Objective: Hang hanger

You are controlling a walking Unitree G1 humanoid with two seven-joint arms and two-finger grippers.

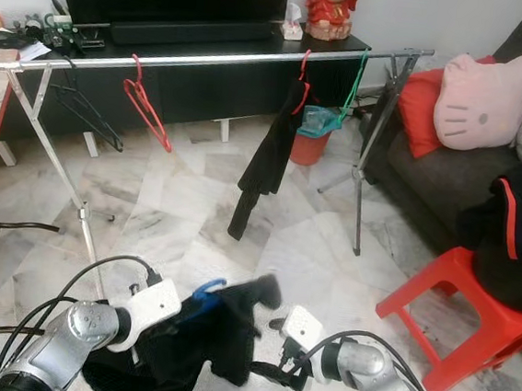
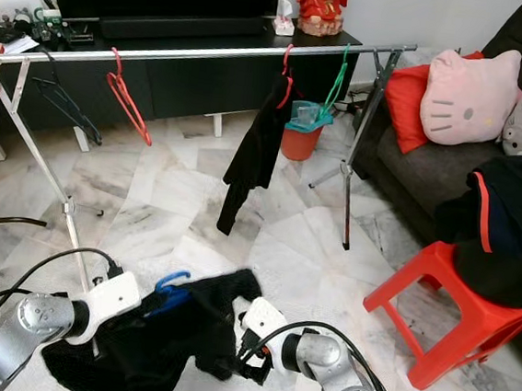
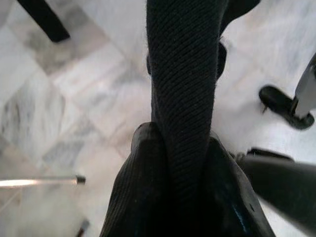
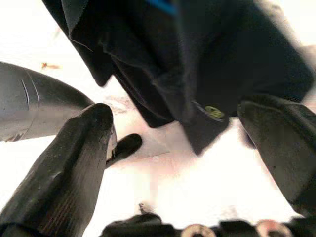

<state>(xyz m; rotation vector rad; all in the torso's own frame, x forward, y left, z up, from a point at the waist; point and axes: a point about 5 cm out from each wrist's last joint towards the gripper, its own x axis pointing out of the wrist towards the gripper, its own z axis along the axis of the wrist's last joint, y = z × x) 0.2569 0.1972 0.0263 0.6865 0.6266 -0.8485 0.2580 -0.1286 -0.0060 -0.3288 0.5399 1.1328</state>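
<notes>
A: Where is the hanger?

B: A blue hanger (image 1: pixel 207 289) sits inside a black garment (image 1: pixel 215 334), low in front of the rail (image 1: pixel 210 57) and well short of it. Only its hook shows above the cloth.

A: State of the left hand?

B: The left hand (image 3: pixel 182 143) is clamped on a fold of the garment; in its wrist view the fingers (image 3: pixel 140 177) press the cloth from both sides.

A: And the right hand?

B: The right hand (image 4: pixel 197 148) is spread wide with the garment's lower edge between its fingers.

A: What is on the rail?

B: A red hanger (image 1: pixel 145 101) and a dark hanger (image 1: pixel 84 109) toward its left end, both bare. Toward the right end, a black long-sleeved top on a red hanger, with a green hanger (image 1: pixel 355 84) beside it.

A: Beyond the rail?

B: A red stool (image 1: pixel 471 317) to its right, carrying dark clothing (image 1: pixel 516 239).
</notes>
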